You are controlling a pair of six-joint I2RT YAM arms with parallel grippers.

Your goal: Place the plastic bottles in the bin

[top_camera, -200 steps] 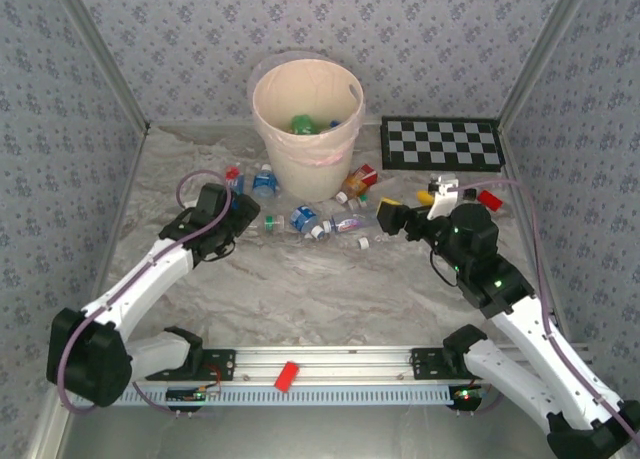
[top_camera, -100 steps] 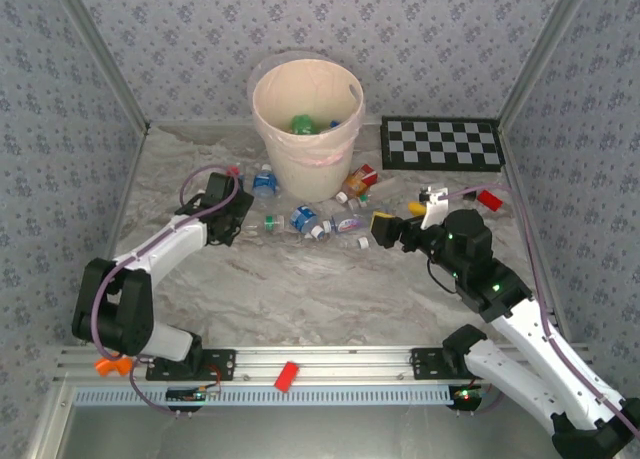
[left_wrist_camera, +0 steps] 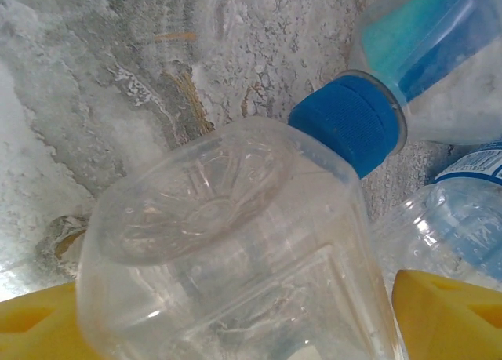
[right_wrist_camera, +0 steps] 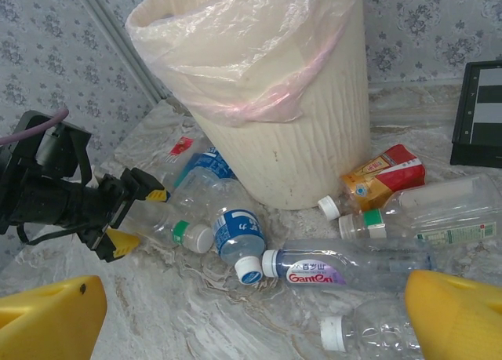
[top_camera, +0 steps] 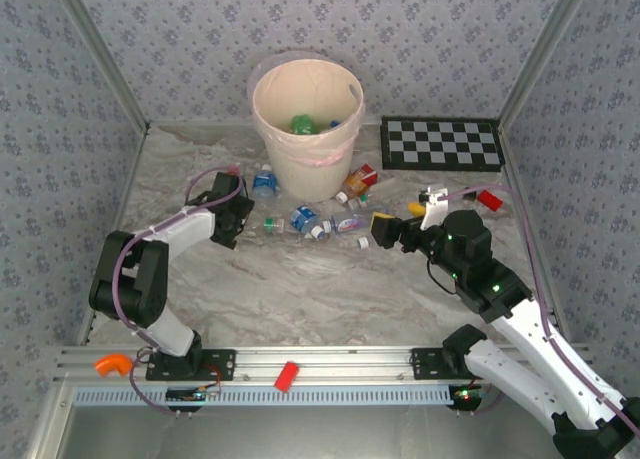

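Left claw straddles a clear bottle on the surface at seven o'clock from the bin; right claw hangs released. Pickup looks underway. Next, the bottle needs gripping and lifting above the bin.

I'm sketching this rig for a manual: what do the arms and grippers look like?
Left arm and right arm: white link shells, black joint housings, a mauve cable along each; green lights on the right. Left gripper and right gripper: black bodies, blocky yellow fingers.

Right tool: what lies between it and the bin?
Right wrist view: a purple-labelled bottle and a blue-labelled bottle lie between the right tool and the bin.
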